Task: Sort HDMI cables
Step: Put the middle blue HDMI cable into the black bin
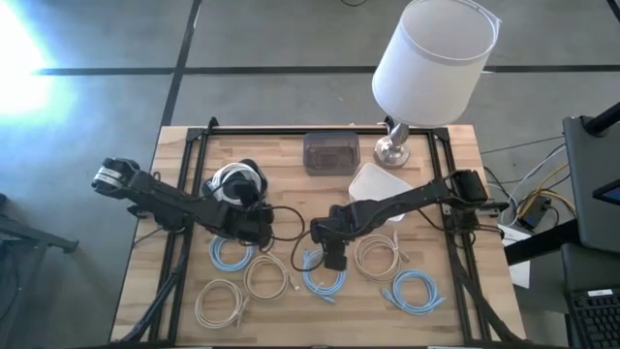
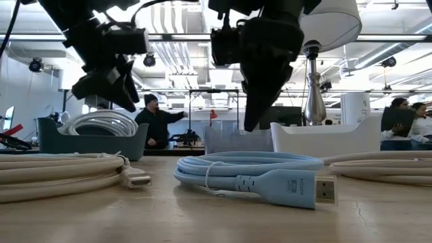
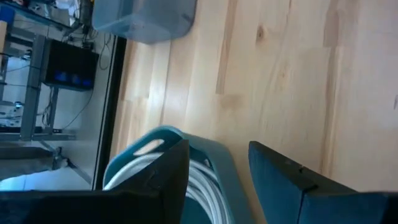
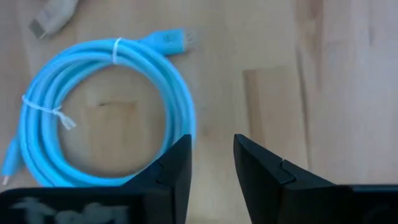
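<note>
Blue coil, partly hidden behind right end effector.

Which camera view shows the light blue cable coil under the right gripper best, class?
The right wrist view: the light blue cable coil fills it, ties and plug clear, beyond the open right gripper. The high view shows it small, partly under the gripper. The low view shows it edge-on. The left wrist view misses it.
</note>
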